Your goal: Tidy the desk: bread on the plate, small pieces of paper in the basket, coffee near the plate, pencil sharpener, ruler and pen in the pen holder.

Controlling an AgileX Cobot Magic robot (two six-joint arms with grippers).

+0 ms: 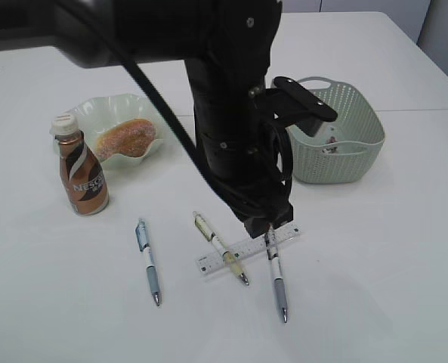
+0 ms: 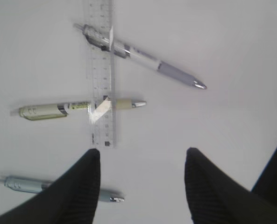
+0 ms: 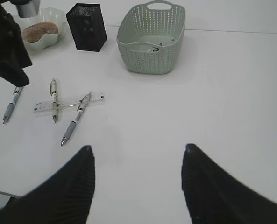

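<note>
The left claw (image 2: 143, 186) is held open above the white desk (image 1: 375, 265), its two dark fingers (image 2: 84, 186) spread apart with nothing between them. In the left wrist view, the clear ruler (image 2: 102, 70) lies ahead of the claw, running away from it. Two pens are crossed by the ruler: a yellowish-green pen (image 2: 73, 107) nearer the claw and a white pen with a grey grip (image 2: 140, 56) farther off. A third, blue-grey pen (image 2: 31, 185) lies beside the left finger, partly hidden by it. In the exterior view the left arm is seen coming down over the ruler (image 1: 246, 249), with the claw's tip still well above it; the ruler is not touched.

The right claw (image 3: 138, 186) is likewise open and empty, and is held well back from everything. Far ahead of it stands the grey-green basket (image 3: 152, 46), in which small bits of paper (image 3: 153, 46) are seen at the bottom. To the left of the basket, also far ahead of the right claw, the black mesh pen holder (image 3: 87, 28) stands upright. Beyond that, at the far left, the pale green plate (image 3: 49, 39) is seen with the bread (image 3: 39, 30) lying in it.

In the exterior view the bread (image 1: 125, 138) rests in the plate (image 1: 106, 106), and the brown Nescafe coffee bottle (image 1: 81, 175) stands upright just beside the plate, well to the left of the left claw.
</note>
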